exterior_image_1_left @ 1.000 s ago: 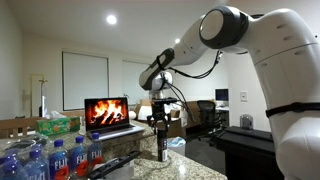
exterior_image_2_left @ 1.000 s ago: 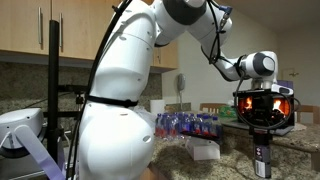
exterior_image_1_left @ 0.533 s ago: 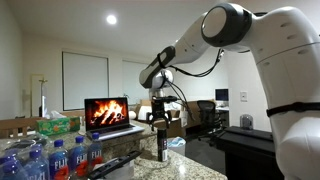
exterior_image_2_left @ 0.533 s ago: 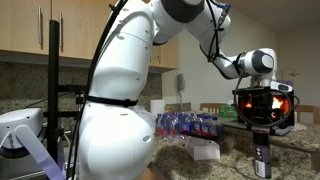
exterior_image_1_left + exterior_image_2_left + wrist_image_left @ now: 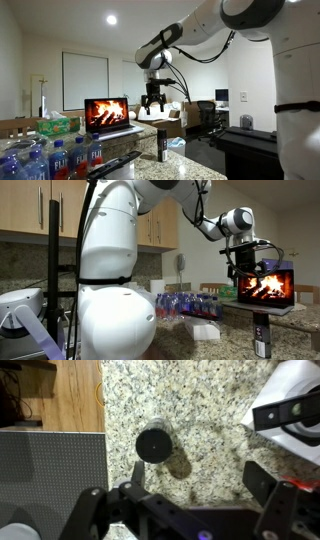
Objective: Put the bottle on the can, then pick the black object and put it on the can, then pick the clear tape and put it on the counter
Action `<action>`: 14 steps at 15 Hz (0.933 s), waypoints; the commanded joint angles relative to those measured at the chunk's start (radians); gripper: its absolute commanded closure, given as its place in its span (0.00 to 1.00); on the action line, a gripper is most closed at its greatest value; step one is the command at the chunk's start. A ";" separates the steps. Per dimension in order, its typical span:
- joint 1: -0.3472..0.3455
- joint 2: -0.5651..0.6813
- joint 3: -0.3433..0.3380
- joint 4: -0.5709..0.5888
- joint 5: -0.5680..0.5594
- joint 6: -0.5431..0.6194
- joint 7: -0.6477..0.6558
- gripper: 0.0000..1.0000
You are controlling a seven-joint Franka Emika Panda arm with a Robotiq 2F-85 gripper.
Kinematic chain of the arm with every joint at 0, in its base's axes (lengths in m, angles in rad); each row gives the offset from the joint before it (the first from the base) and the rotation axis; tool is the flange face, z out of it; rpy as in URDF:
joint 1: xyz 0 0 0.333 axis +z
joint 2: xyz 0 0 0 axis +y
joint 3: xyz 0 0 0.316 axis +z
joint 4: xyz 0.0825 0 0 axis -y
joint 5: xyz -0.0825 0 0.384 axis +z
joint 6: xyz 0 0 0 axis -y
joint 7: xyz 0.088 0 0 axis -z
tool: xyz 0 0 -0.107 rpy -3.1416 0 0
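**Q:** Why does the claw (image 5: 152,100) hang so high over the tabletop (image 5: 200,400)?

**A:** Its jaws are spread wide with nothing between them. It stands well clear above the bottle (image 5: 161,144), which stands upright and unheld. The height probably guards against tipping so slim a thing.

**Q:** Is the bottle on the can?

**A:** No, it stands on the counter. The wrist view shows only its dark round top, just ahead of the fingers, with granite all around. In both exterior views its foot rests on the granite.

**Q:** And the other things?

**A:** A black bar (image 5: 116,163) lies flat by the water bottles (image 5: 60,155), in front of the open laptop (image 5: 107,113) and well apart from the claw. The tape cannot be made out. With the claw empty, the bar looks like the next pick.
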 commanded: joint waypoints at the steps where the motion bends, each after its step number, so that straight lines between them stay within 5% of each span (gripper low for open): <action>1: 0.050 -0.014 0.052 0.047 0.019 -0.101 -0.095 0.00; 7: 0.160 0.172 0.160 0.243 0.134 -0.236 -0.078 0.00; 8: 0.149 0.088 0.146 0.151 0.102 -0.175 -0.064 0.00; 14: 0.168 0.180 0.160 0.235 0.111 -0.210 -0.063 0.00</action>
